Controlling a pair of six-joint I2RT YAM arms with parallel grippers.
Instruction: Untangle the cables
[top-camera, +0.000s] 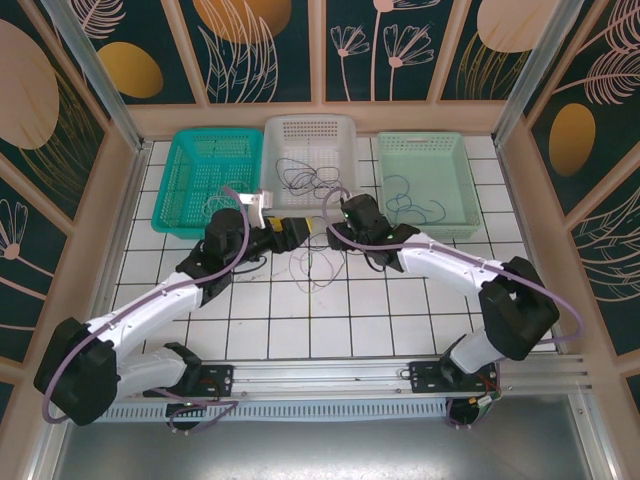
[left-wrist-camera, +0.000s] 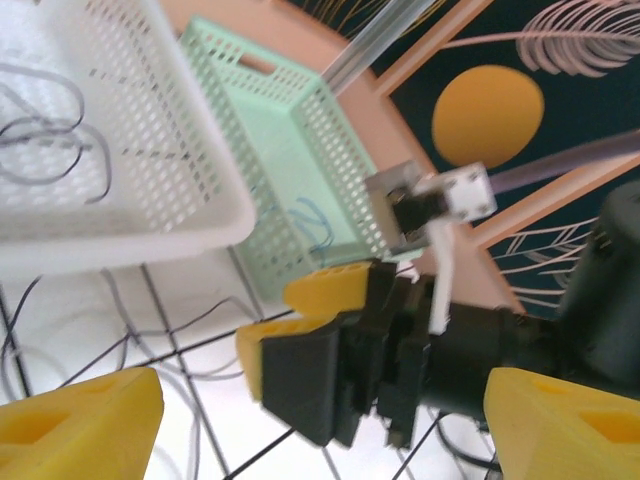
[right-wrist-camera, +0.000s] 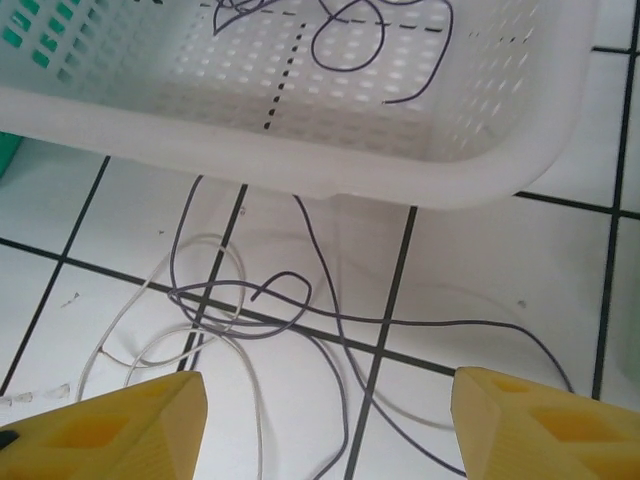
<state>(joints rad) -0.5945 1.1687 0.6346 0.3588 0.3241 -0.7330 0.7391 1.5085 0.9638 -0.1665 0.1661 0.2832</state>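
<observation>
Three mesh baskets sit in a row at twelve o'clock: one teal basket (top-camera: 170, 190), one white basket (top-camera: 310, 127) and one pale green basket (top-camera: 466, 190). Two arms reach in from six o'clock, the left arm (top-camera: 150, 310) and the right arm (top-camera: 450, 262). At the centre, the tiles (top-camera: 280, 330) carry at least two loose wires, a dark cable (right-wrist-camera: 440, 321) and a whitish cable (right-wrist-camera: 205, 238); an exact count there cannot be told.

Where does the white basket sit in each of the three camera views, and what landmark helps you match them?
Top external: white basket, top centre, at the back of the table.
Left wrist: upper left, tilted.
Right wrist: across the top.
Shared landmark: the dark cable coiled inside it.
</observation>
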